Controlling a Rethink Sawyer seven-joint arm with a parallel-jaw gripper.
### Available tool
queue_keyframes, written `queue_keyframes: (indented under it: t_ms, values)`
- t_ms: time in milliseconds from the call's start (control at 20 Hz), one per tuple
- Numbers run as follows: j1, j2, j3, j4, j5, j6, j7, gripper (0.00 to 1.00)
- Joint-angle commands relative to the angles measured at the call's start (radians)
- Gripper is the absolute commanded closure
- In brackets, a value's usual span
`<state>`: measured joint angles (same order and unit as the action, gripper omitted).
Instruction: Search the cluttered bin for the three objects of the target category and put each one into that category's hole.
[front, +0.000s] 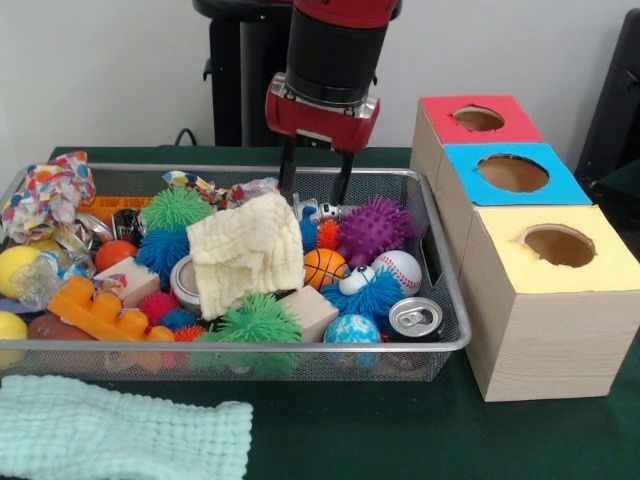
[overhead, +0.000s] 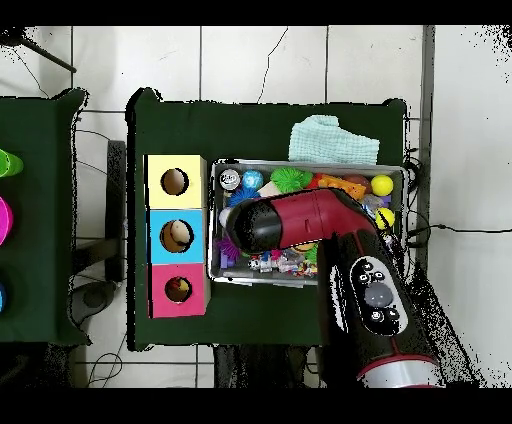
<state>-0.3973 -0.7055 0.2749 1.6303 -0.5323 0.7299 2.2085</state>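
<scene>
Three holes wait at right; we're still searching the bin (front: 440, 345). Our gripper (front: 314, 195) hangs at upper centre, fingers (front: 287, 172) spread and empty, left of the purple ball (front: 374, 229). Which category is wanted we cannot tell; next, we judge, descend and pinch one item.

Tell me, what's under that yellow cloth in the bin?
The cloth lies over a can, a green spiky ball and a wooden block, whose edges peek out around it. A blue spiky ball shows beside it. Whatever sits beneath its middle is hidden.
</scene>
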Motion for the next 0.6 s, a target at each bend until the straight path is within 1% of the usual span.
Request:
queue_keyframes:
  t_ms: [50,400,550,600]
  values:
    - [-0.019,0.058,0.016,-0.049,-0.005,-0.022,-0.03,0.0]
    - [-0.018,0.067,0.017,-0.029,-0.014,-0.057,-0.025,0.0]
    - [-0.012,0.054,0.003,0.016,-0.037,-0.112,-0.003,0.0]
    - [-0.019,0.06,0.005,0.025,-0.042,-0.13,-0.006,0.0]
